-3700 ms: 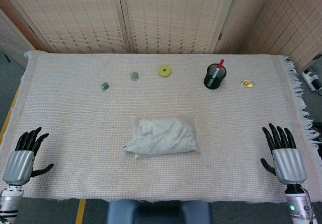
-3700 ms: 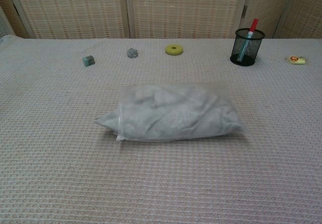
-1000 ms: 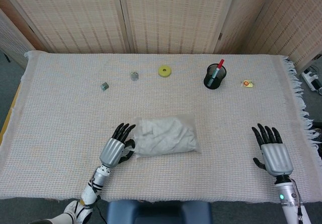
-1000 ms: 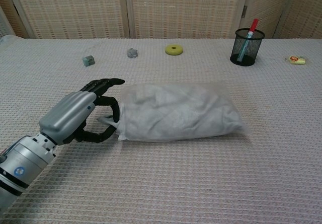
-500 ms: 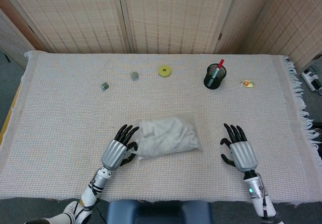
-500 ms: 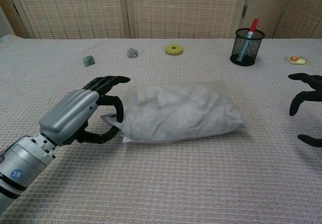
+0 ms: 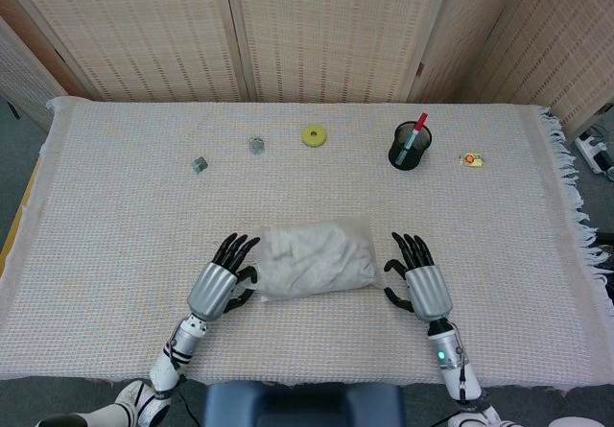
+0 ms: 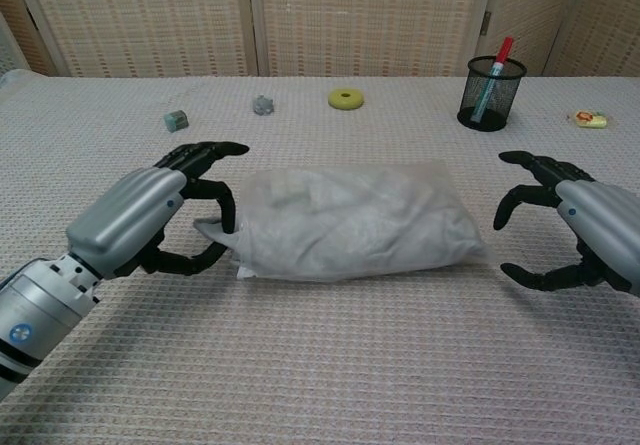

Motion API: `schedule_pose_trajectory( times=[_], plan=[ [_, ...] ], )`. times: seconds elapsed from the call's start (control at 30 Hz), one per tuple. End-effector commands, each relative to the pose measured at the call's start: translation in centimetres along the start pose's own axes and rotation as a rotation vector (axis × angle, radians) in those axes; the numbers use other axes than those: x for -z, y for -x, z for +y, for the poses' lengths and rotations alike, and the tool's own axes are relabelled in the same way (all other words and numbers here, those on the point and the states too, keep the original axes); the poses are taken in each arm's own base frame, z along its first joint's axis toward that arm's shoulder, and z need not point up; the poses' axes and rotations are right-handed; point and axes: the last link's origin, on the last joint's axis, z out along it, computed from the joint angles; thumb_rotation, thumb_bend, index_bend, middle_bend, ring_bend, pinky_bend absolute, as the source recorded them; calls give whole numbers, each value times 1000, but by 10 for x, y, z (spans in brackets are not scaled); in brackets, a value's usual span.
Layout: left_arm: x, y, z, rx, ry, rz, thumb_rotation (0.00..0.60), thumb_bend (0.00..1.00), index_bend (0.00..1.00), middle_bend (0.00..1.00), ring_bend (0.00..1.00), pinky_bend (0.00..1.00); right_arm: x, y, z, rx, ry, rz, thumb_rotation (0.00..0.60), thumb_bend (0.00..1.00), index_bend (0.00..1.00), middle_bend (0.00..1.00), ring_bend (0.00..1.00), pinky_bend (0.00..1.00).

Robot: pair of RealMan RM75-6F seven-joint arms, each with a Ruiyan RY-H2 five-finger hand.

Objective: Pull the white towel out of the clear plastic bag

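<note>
Clear plastic bag (image 7: 317,260) (image 8: 352,222) lying on its side near the middle of the desk (image 7: 115,225) (image 8: 320,385), on a pale woven cloth. Stuffed with a crumpled white towel (image 7: 309,262) (image 8: 340,227), filling nearly the whole bag; a small corner of towel poking out at the bag's left end in the chest view.

Left hand (image 7: 219,285) (image 8: 150,215) right at that left end, fingers (image 8: 205,153) spread and curved around the opening, dark tips touching or just beside the plastic; no clear hold on anything. Hard to tell whether the lower finger actually pinches the towel corner.

Right hand (image 7: 418,281) (image 8: 580,230) just beside the bag's right end, apart from it, fingers (image 8: 525,159) apart and curled like a claw, holding nothing.

Along the far side of the desk: black mesh cup (image 7: 411,146) (image 8: 490,93) standing upright with a red-capped pen (image 7: 413,131) (image 8: 496,65) leaning inside. Left of it, a yellow ring (image 7: 314,136) (image 8: 346,98), a small grey lump (image 7: 256,144) (image 8: 263,104), and a small greenish block (image 7: 199,165) (image 8: 176,120), all well apart from the bag. Right of the cup, a small yellow and red thing (image 7: 471,159) (image 8: 589,119), too small to make out.
</note>
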Motion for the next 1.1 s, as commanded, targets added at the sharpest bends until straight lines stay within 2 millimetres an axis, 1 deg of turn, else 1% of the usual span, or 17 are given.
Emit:
schedule_pose_trajectory(
  times=[0.03,0.23,0.4,0.6,0.77,0.9,1.1],
  plan=[
    [-1,0,-1,0,-3,-2,600,578,658,125,0,87,1,5,-4,-21,-14,-6,600,206,441,42,0,0],
    [-2,-1,-2,-5,-7,-3,600,578,658,125,0,87,2,13,-10,-40,-30,-12,600,206,441,43,0,0],
    [-2,-1,-2,-6,-4,-4,600,579,658,126,0,86,-3,17,-15,-61,-30,11,600,206,445,54,0,0],
    [-3,-3,-1,-7,3,0,600,584,658,125,0,87,-9,19,-19,-62,-32,59,600,217,513,93,0,0],
    [-3,-4,-1,-6,4,-2,600,588,658,125,0,87,-13,21,-19,-54,-26,61,600,256,564,104,0,0],
    [-3,-5,-3,-9,3,-1,600,590,658,125,0,87,-16,23,-19,-44,-24,53,600,290,574,105,0,0],
    [-4,-7,-5,-10,2,1,600,599,659,125,0,87,-19,24,-16,-19,-20,40,600,390,583,106,0,0]
  ],
)
